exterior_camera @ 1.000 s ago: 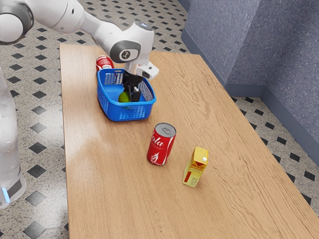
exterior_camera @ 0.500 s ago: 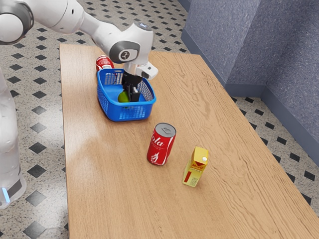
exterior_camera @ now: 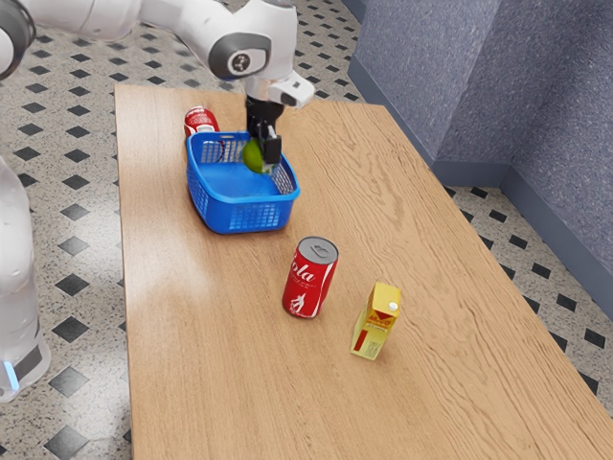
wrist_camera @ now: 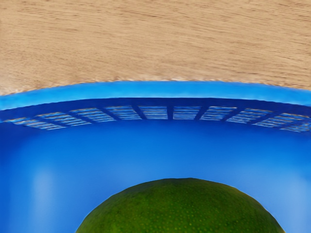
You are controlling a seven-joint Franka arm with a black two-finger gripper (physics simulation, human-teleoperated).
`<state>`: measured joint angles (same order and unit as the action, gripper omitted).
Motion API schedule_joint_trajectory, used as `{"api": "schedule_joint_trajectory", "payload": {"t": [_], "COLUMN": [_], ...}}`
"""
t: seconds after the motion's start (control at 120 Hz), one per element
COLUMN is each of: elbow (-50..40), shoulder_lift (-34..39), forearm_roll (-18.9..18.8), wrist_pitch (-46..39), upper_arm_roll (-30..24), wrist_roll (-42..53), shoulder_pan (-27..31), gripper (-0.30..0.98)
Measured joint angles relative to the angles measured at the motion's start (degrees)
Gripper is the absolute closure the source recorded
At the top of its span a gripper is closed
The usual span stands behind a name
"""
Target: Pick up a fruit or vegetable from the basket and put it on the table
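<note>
Exterior view: white arm (exterior_camera: 182, 21) enters from upper left. Black hand (exterior_camera: 261, 157) points down over the blue basket (exterior_camera: 244, 215), upper left of centre, its fingers closed about a green fruit (exterior_camera: 251, 156). Fruit hangs clear of the basket floor, near the basket's farther side in the frame — not on the counter (exterior_camera: 215, 364).

Red can (exterior_camera: 199, 122) behind the basket, toward the frame's upper left, partly hidden by it. Second red can (exterior_camera: 309, 278), "ola" lettering legible, upright near mid-frame. Yellow carton (exterior_camera: 375, 322) upright just beside it, lower and to the right; the two stand apart. Speckled floor (exterior_camera: 72, 240) with dark diamonds along the left; blue-grey wall (exterior_camera: 498, 86) at upper right.

Wrist view: rounded top of the fruit close under the hand, skin dark green, finely dotted. Past it, the basket's slotted wall and lighter rim — then bare wood grain.
</note>
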<state>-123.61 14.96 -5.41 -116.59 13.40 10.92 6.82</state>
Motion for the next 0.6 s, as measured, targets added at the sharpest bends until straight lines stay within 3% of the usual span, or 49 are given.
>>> {"api": "schedule_joint_trajectory", "payload": {"t": [0.15,0.325,0.6], "elbow": [16.1,35.5,51.2], "shoulder_lift": [-1.7,-17.2,-33.1], "forearm_roll": [0.1,1.7,6.1], "wrist_pitch": [8.4,17.2,22.3], "upper_arm_roll": [0.1,0.6,0.3], "wrist_roll": [0.0,0.3,1.0], "shoulder_pan": [-0.1,0.6,-0.2], "gripper": [0.52,0.52,0.54]}}
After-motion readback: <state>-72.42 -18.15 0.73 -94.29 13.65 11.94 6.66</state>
